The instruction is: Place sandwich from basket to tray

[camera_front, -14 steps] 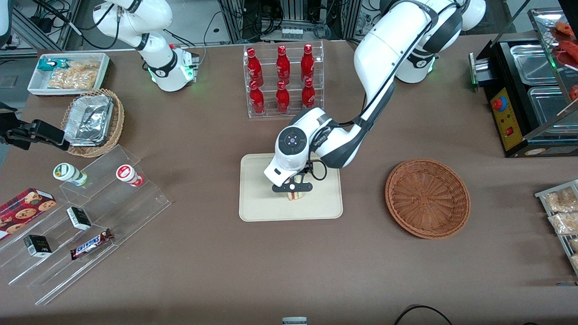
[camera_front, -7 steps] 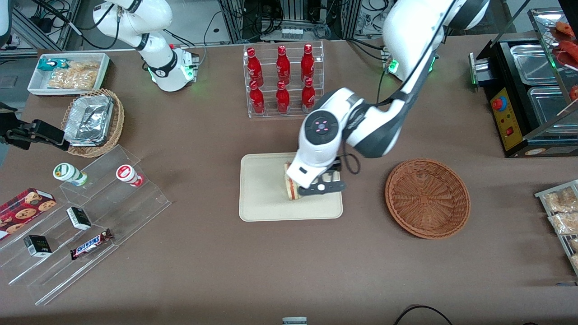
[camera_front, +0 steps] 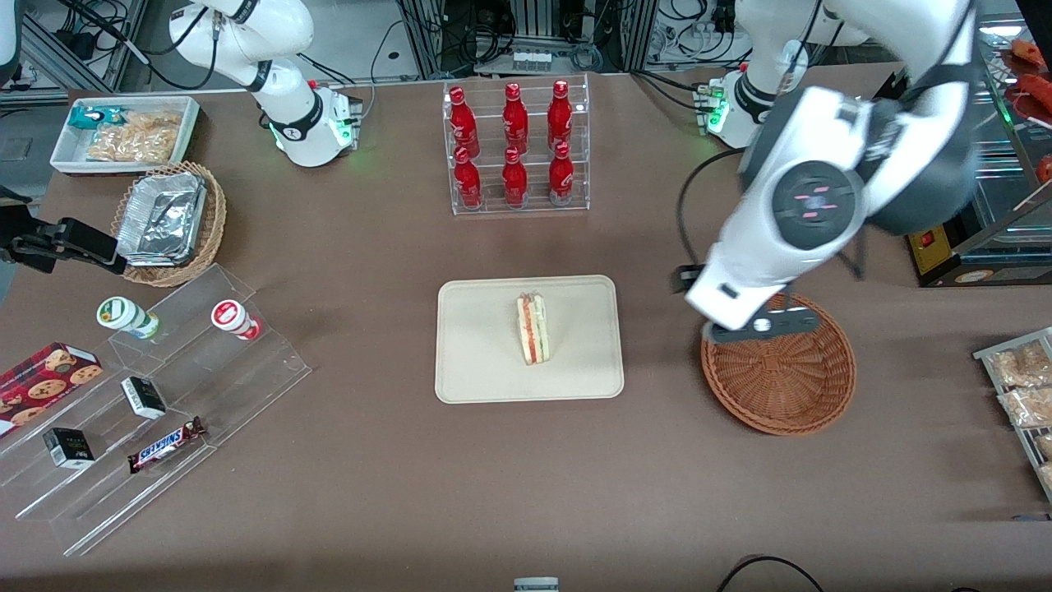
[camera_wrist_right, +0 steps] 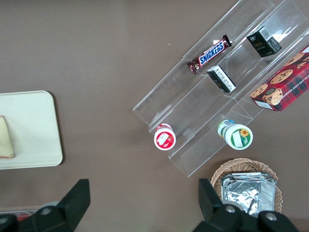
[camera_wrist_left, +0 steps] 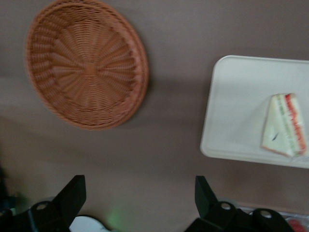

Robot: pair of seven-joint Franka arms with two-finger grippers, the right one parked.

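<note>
Place I'm driving in: robotics lab, mock snack counter.
Evidence: cable-strewn frames [camera_front: 534, 33], bottle rack [camera_front: 516, 146], acrylic snack shelves [camera_front: 156, 395].

Left arm's bent at the elbow with the wrist angled down, and the gripper [camera_wrist_left: 137, 195] hangs high over the table. Its two fingers [camera_wrist_left: 72, 195] are spread wide apart, nothing between them.

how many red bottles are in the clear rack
6 bottles in the rack: three on its upper row and three on its lower row. None looks hidden. The gripper hangs open over the basket.
</note>
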